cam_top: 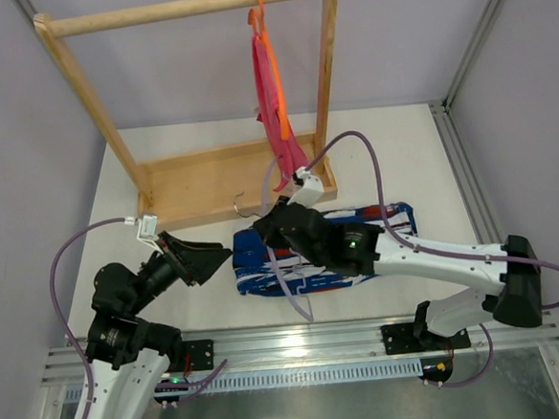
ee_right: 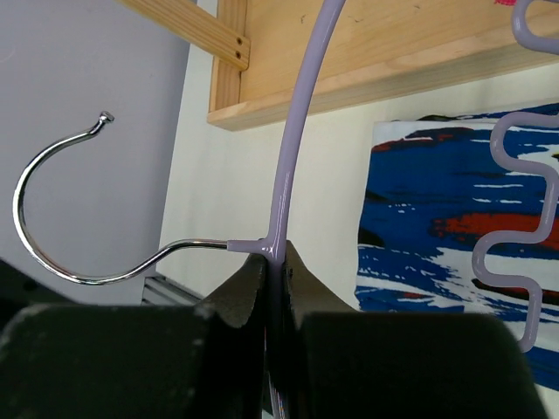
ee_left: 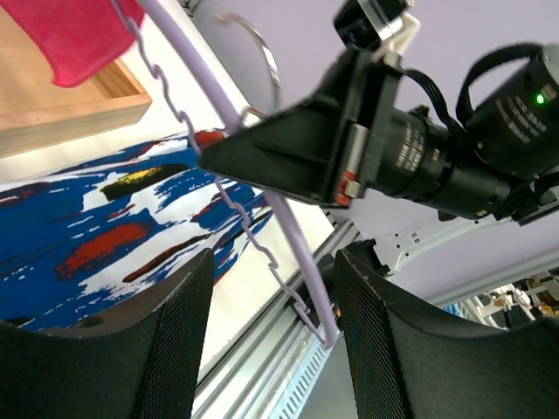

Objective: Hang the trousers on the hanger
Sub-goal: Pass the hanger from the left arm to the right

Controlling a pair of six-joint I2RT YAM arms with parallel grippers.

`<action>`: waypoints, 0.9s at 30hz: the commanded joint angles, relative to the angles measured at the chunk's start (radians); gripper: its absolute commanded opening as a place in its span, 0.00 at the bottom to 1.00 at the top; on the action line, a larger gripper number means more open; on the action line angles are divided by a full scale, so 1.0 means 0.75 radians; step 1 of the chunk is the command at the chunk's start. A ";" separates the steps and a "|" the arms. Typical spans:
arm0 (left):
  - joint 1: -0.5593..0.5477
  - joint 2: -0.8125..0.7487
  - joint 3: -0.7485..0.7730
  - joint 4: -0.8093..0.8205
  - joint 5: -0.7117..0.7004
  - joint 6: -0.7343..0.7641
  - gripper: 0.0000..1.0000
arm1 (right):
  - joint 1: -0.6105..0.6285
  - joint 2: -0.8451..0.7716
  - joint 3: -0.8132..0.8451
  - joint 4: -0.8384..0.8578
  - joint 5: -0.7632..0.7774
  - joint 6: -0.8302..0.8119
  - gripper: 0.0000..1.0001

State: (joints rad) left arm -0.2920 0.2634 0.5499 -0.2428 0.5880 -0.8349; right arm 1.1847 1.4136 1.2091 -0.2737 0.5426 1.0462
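Note:
The trousers [cam_top: 396, 222] lie flat on the table in a blue, white, red and black print, also seen in the left wrist view [ee_left: 87, 244] and the right wrist view [ee_right: 437, 192]. My right gripper [ee_right: 278, 257] is shut on the pale lilac hanger [ee_right: 293, 157] just below its neck, and holds it over the trousers' left part. The metal hook [ee_right: 52, 253] sticks out to the side. My left gripper [ee_left: 272, 257] is open, and the hanger's notched arm end [ee_left: 306, 314] hangs beyond its fingertips. From above, the left gripper [cam_top: 221, 261] faces the right gripper [cam_top: 267, 231].
A wooden rack [cam_top: 189, 9] with a tray base [cam_top: 210, 181] stands behind the trousers. On its bar hangs an orange hanger [cam_top: 270, 47] with a pink cloth [cam_top: 278, 123]. An aluminium rail [cam_top: 298, 342] runs along the near table edge.

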 commanded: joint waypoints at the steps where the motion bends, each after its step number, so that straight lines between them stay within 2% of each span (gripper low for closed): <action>1: 0.005 0.058 0.052 0.017 0.001 -0.018 0.58 | 0.001 -0.248 -0.149 0.089 -0.038 -0.088 0.04; 7: 0.005 0.178 0.040 0.168 0.073 -0.044 0.65 | -0.005 -0.557 -0.483 0.163 -0.212 -0.237 0.04; 10: 0.003 0.240 0.024 0.364 0.120 -0.155 0.67 | -0.015 -0.555 -0.495 0.069 -0.245 -0.231 0.04; 13: -0.011 0.324 -0.009 0.499 0.198 -0.277 0.67 | -0.015 -0.523 -0.530 0.113 -0.261 -0.201 0.04; 19: -0.101 0.371 -0.001 0.387 0.167 -0.216 0.67 | -0.015 -0.425 -0.526 0.226 -0.202 -0.166 0.04; 21: -0.124 0.432 0.019 0.263 0.149 -0.182 0.67 | -0.013 -0.357 -0.473 0.207 -0.178 -0.174 0.04; 22: -0.146 0.456 0.048 0.179 0.141 -0.147 0.65 | -0.013 -0.335 -0.455 0.197 -0.169 -0.176 0.04; 27: -0.187 0.553 0.060 0.103 0.081 -0.124 0.58 | -0.015 -0.236 -0.371 0.191 -0.145 -0.180 0.04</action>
State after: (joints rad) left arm -0.4198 0.6586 0.5644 -0.0898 0.6708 -0.9581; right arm 1.1751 1.2274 0.8539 -0.1997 0.3820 0.9184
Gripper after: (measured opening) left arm 0.590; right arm 0.073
